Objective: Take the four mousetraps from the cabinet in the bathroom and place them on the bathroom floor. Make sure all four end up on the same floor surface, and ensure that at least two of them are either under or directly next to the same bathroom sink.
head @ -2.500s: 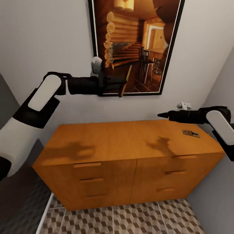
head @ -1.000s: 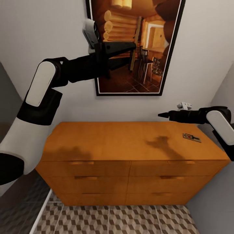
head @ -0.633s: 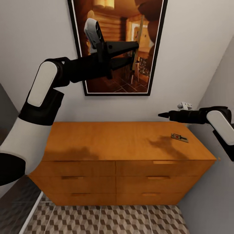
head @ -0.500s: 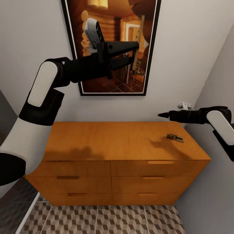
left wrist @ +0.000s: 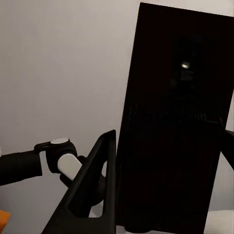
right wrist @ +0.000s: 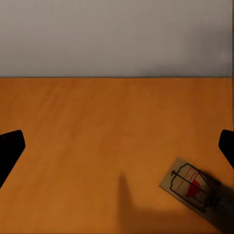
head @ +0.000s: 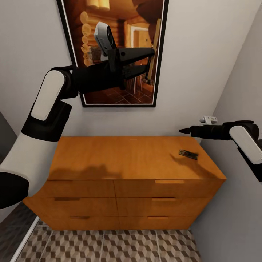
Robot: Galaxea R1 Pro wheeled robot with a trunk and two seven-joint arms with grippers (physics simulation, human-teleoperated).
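The orange-brown cabinet stands against the wall. One mousetrap lies on its top near the right end, also seen as mousetrap. My right gripper hovers above and just behind it, open, with its fingertips wide apart and nothing between them. My left gripper is raised high in front of the wall picture, shut on another mousetrap held edge-on. That trap shows as a large dark slab, the held mousetrap, between the fingers.
A framed log-cabin picture hangs above the cabinet. A grey side wall stands close on the right. Cube-patterned bathroom floor lies in front of the cabinet, with darker tiles at lower left.
The left arm lifted its held mousetrap from chest height up before the picture. Since then the camera has swung, sliding cabinet and picture leftward in view. The right arm stays put.
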